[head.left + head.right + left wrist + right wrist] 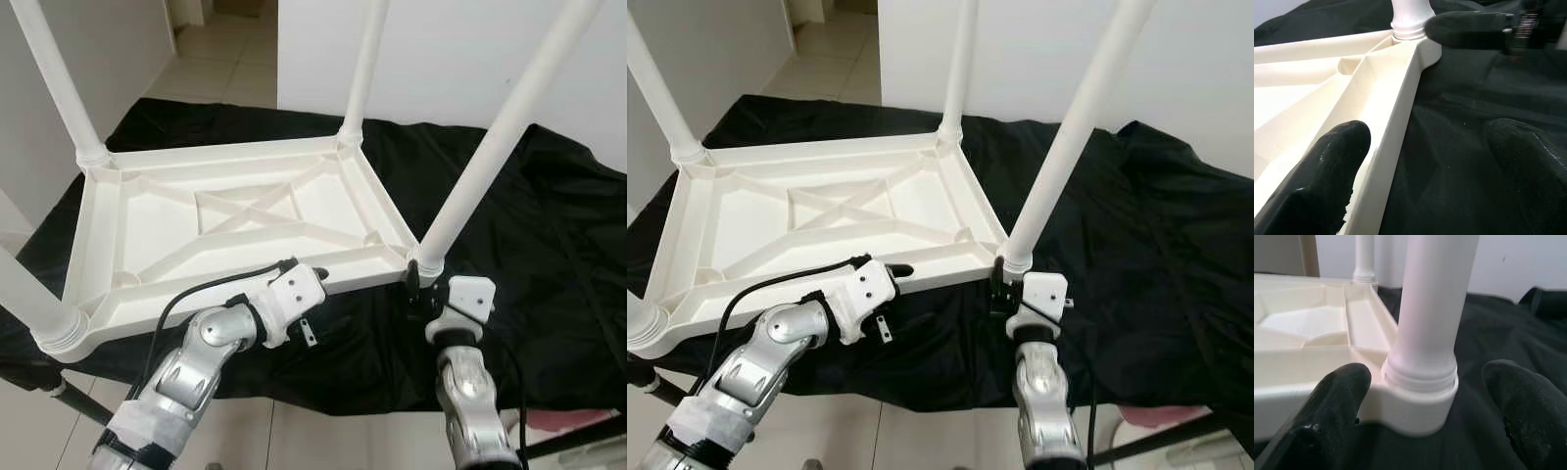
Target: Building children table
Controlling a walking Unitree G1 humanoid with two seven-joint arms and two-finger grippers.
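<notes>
Upside down, the white plastic children's table [245, 211] lies with its ribbed underside facing up on a surface draped in black cloth [549, 245]. Four white legs rise from its corners: a far-left leg [59, 83], a far-right leg [364, 64], a near-right leg [500, 137] and a near-left leg [29, 294] whose socket sits at the edge of the cloth.

The left pincer [315, 270] reaches over the table's near rim [343, 277]. In the left wrist view its fingers [1327, 176] are spread, one lying inside the tray-like underside and the other over the black cloth outside, so the rim runs between them; whether either finger touches the plastic cannot be told.

The right pincer [415, 284] is at the near-right corner, just at the base of the near-right leg. In the right wrist view its fingers [1337, 406] stand apart on either side of the leg's socket [1420, 396], close beside it but with a gap showing on each side, not pinching it.

Beyond the surface are a white wall [451, 49] and a tiled floor [220, 54].
</notes>
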